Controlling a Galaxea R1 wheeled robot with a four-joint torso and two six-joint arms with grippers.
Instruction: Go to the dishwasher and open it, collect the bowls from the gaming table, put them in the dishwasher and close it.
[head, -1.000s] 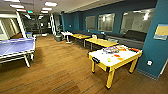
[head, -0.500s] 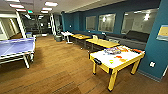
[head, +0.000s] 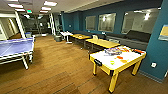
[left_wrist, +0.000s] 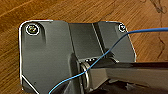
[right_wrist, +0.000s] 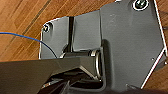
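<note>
Bowls (head: 120, 57) on the yellow counter (head: 107, 59), toward its far half, close to a colourful flat box (head: 113, 51). Orange and red spots in the head view, too blurred for a sure count (at least three, probably more). One box. One yellow counter carrying them, a black panel (head: 98, 62) at its near end.

Ahead and to the right, across open wood floor (head: 57, 67), well apart from both arms. Long axis slanting away toward the teal wall (head: 155, 50), near short end turned this way. By that bearing, likely nearer to the right arm than the left, with the bowls at the end farther off, so reaching them probably means coming round the long side.

Both wrist views looking down past the robot's own dark plates onto floorboards, a blue cable (left_wrist: 140, 33) crossing. Left claw and right claw: open or closed, cannot tell.

Farther out: one blue ping-pong table (head: 15, 47) at left, two more yellow-topped tables (head: 102, 43) along the wall bench, one small white table (head: 65, 33) beyond.
</note>
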